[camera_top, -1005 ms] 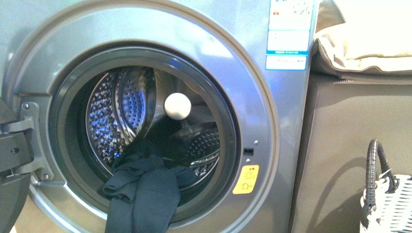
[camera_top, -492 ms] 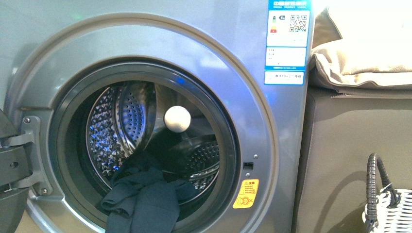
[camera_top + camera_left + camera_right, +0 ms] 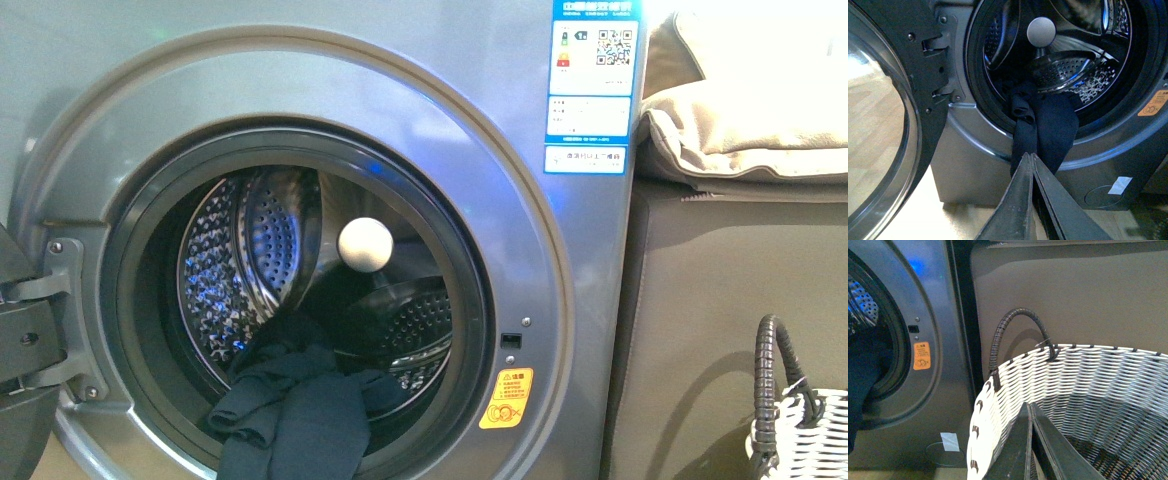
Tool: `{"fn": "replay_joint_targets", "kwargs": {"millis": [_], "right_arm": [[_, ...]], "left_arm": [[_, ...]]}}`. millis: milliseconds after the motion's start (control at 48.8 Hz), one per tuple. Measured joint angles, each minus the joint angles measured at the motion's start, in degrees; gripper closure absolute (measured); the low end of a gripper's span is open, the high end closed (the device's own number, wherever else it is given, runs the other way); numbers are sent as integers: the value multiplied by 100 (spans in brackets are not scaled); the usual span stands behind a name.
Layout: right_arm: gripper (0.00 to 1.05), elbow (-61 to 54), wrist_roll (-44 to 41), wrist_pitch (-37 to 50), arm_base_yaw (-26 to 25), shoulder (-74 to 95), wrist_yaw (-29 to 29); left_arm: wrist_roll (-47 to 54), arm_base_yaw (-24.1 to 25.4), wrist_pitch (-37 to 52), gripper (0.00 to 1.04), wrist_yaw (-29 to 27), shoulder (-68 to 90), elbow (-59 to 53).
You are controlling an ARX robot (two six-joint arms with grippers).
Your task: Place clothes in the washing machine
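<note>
Washing machine (image 3: 520,150) door (image 3: 878,125) stands swung open on its hinge at the 9 o'clock side of the porthole. Drum (image 3: 250,250) is shiny and perforated, with a pale round ball (image 3: 365,245) showing near the porthole centre.

Clothes (image 3: 295,410): dark navy garment draped over the porthole's lower rim at about 6 o'clock, partly inside the drum, with folds hanging down the machine's front outside. Not fully in.

Yellow warning sticker (image 3: 505,398) sits at 4 o'clock off the porthole; blue-and-white label (image 3: 592,85) at 1 o'clock on the front panel.

Left gripper (image 3: 1032,157): fingers pressed together, nothing between them, tips just in front of the hanging clothes; contact cannot be told.

Right gripper (image 3: 1029,407): fingers likewise together and empty, poised over the white woven basket (image 3: 1088,375), whose dark handle (image 3: 1013,330) arches up at its rim. Basket stands beside the machine against a grey-brown cabinet (image 3: 720,300), with a cream cushion (image 3: 745,100) on top.
</note>
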Motion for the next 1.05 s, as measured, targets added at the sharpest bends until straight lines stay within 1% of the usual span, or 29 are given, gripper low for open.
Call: {"fn": "replay_joint_targets", "kwargs": {"millis": [226,267,349,369,410,554,574,615,636,656,738,759,800,1046], "right_arm": [[102,0,0,0,0,0,0],[99,0,-4,0,0,0,0],[85,0,-4,0,0,0,0],[81,0,-4,0,0,0,0],[74,0,-4,0,0,0,0],[49,0,-4,0,0,0,0],[45,0,-4,0,0,0,0],[35,0,-4,0,0,0,0],[30,0,-4,0,0,0,0],[27,0,-4,0,0,0,0],[6,0,-4,0,0,0,0],[6,0,0,0,0,0,0],[8,0,-2,0,0,0,0],[8,0,-2,0,0,0,0]], "left_arm": [[-2,0,0,101,0,0,0],[-9,0,0,100,0,0,0],[-2,0,0,85,0,0,0],[-2,0,0,84,0,0,0],[-2,0,0,75,0,0,0],[-2,0,0,50,0,0,0],[-2,-2,0,44,2,0,0],[-2,-2,0,37,0,0,0],[-2,0,0,32,0,0,0],[-2,0,0,26,0,0,0],[0,0,0,5,0,0,0],[0,-2,0,5,0,0,0],[0,0,0,7,0,0,0],[0,-2,0,6,0,0,0]]}}
